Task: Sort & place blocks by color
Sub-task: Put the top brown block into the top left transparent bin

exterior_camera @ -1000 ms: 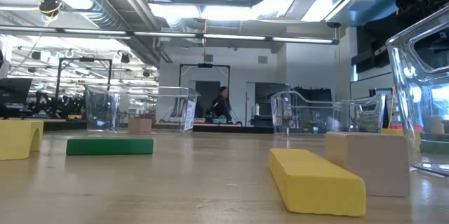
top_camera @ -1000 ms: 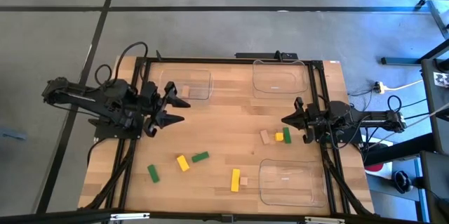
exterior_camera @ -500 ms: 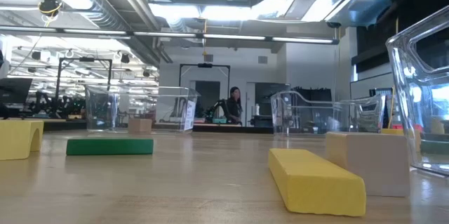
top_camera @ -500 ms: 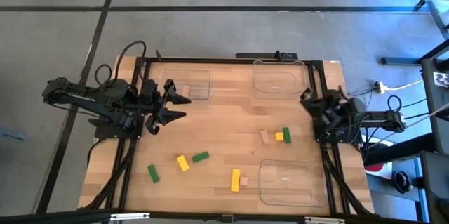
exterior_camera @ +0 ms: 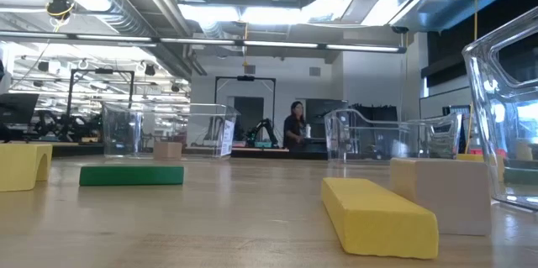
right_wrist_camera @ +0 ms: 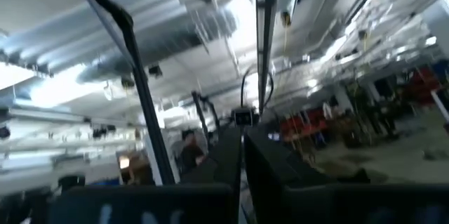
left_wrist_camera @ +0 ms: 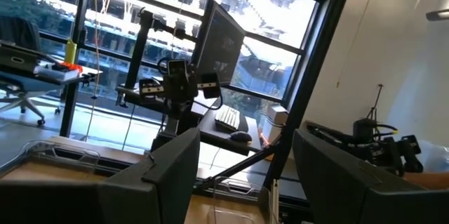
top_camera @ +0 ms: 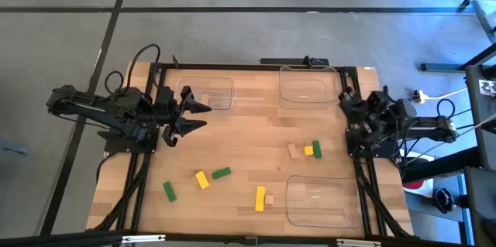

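Note:
Several blocks lie flat on the table. A tan block (top_camera: 292, 151), a yellow one (top_camera: 308, 151) and a green one (top_camera: 316, 149) sit close together right of centre. Near the front are a yellow block (top_camera: 201, 180), two green ones (top_camera: 222, 173) (top_camera: 169, 192), a yellow bar (top_camera: 260, 198) and a tan cube (top_camera: 270, 198). One more tan block (top_camera: 204, 100) lies in the far-left tray (top_camera: 221, 84). My left gripper (top_camera: 198, 118) is open beside that tray and holds nothing. My right gripper (top_camera: 363, 111) is folded back at the table's right edge, tipped up, shut (right_wrist_camera: 243, 161).
Two more clear trays stand on the table, one at the far right (top_camera: 308, 84) and one at the near right (top_camera: 316, 199). Bare wood lies in the table's middle. A person (exterior_camera: 296, 125) stands far off in the room behind.
My right arm has drawn back from over the tan, yellow and green trio toward the table's right edge and has tipped its gripper upward. The blocks have stayed where they were. The person in the background has walked to the right.

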`<action>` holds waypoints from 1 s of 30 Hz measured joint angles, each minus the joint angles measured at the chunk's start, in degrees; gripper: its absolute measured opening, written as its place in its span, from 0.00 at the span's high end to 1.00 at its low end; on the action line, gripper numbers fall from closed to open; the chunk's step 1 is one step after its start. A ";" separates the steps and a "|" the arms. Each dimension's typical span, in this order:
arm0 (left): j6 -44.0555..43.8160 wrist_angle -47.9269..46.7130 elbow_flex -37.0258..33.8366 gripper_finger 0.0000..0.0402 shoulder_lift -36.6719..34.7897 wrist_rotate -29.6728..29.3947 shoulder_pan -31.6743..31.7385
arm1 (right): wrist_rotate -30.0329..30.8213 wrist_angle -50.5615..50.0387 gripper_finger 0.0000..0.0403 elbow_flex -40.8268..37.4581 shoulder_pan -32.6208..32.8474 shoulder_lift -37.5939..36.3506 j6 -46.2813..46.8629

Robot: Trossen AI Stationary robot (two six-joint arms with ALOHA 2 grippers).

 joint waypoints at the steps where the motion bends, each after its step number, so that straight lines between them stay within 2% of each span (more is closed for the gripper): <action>1: 0.00 0.00 0.00 0.45 0.00 0.04 0.19 | -0.65 -1.43 0.94 1.05 0.00 1.37 0.00; 6: 0.01 -0.02 0.00 0.45 0.00 2.98 2.76 | -1.65 -5.56 0.94 5.71 0.02 7.86 -0.49; 14: 0.40 -3.16 0.02 0.45 0.00 8.34 7.85 | -1.79 -6.19 0.94 9.97 0.02 16.03 0.23; 17: -0.04 -3.23 0.02 0.45 -0.04 9.63 8.93 | -2.20 -10.96 0.94 13.04 0.02 19.75 0.37; 21: -0.05 -3.39 0.02 0.45 -0.02 10.16 9.07 | -2.20 -26.16 0.94 19.62 0.02 24.43 3.74; 27: -0.12 -3.50 0.02 0.45 -0.02 10.15 9.06 | -1.90 -59.51 0.96 34.16 1.20 34.06 10.29; 30: -0.14 -3.49 0.02 0.45 -0.02 10.13 9.07 | -1.86 -71.37 0.98 40.21 2.43 39.30 14.46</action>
